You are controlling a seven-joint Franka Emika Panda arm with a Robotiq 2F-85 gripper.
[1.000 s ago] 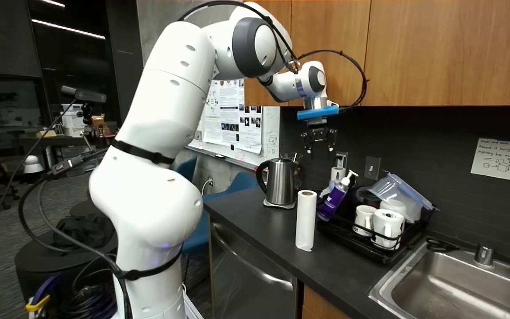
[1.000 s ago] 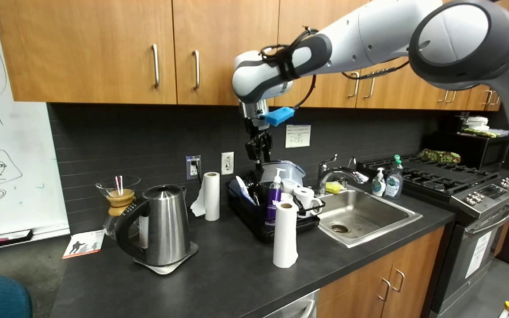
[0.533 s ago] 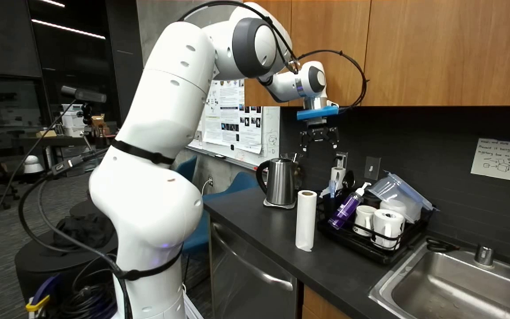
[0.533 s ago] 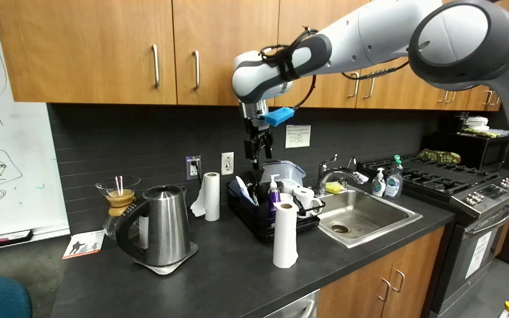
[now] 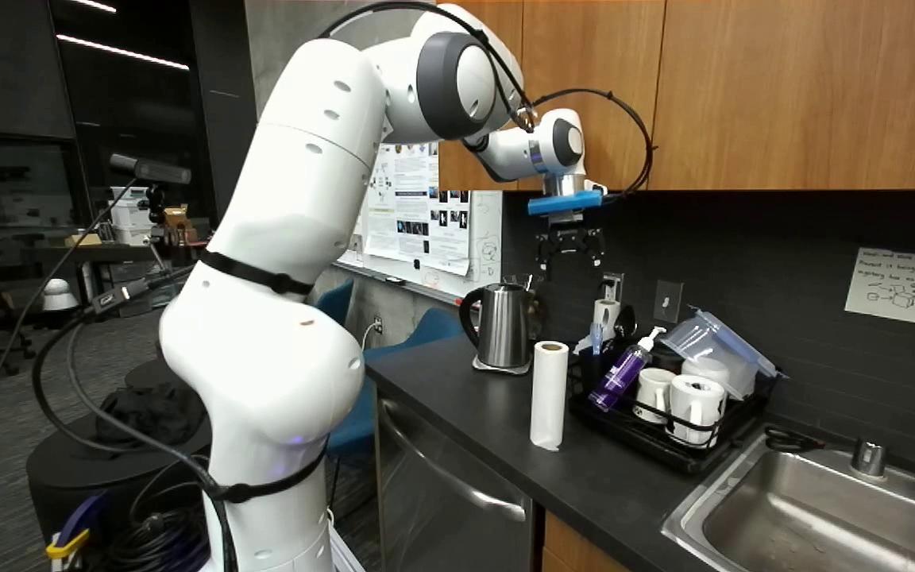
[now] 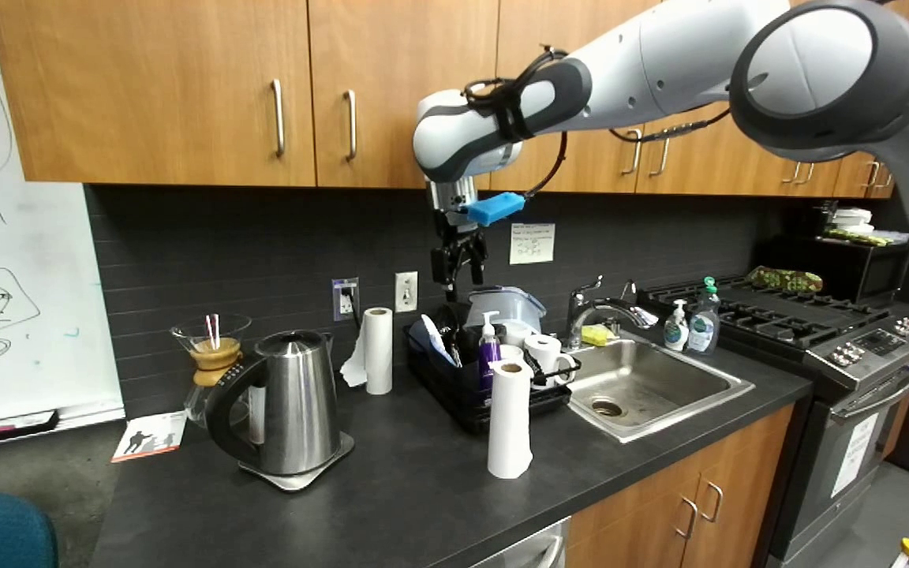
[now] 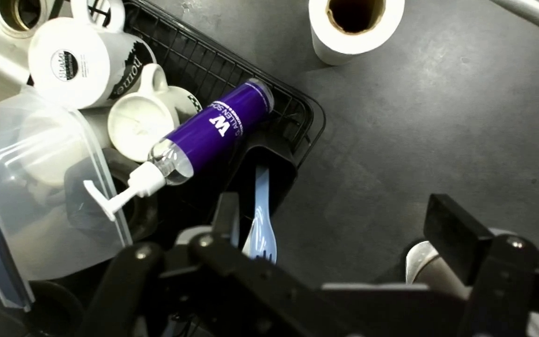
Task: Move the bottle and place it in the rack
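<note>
The bottle (image 5: 620, 377) has a purple label and a white pump top. It lies tilted inside the black rack (image 5: 632, 433), against the white mugs. In an exterior view its lower part is hidden behind a paper towel roll, with the label (image 6: 489, 355) showing. In the wrist view the bottle (image 7: 222, 126) lies across the rack's wire mesh (image 7: 204, 61), pump toward the plastic container. My gripper (image 5: 570, 258) is open and empty, above and apart from the bottle. Its spread fingers (image 7: 332, 210) show in the wrist view with counter and a blue utensil between them.
A white paper towel roll (image 5: 549, 397) stands in front of the rack. A steel kettle (image 5: 505, 326) stands farther along the counter. White mugs (image 5: 696, 409), a clear container (image 5: 716, 357) and blue cutlery (image 7: 262, 224) fill the rack. The sink (image 6: 652, 386) is beside it. Cabinets hang above.
Between one and half a second ago the fingers spread and the bottle dropped and tilted further into the rack. Since then the gripper has shifted slightly away, and the bottle has stayed still.
</note>
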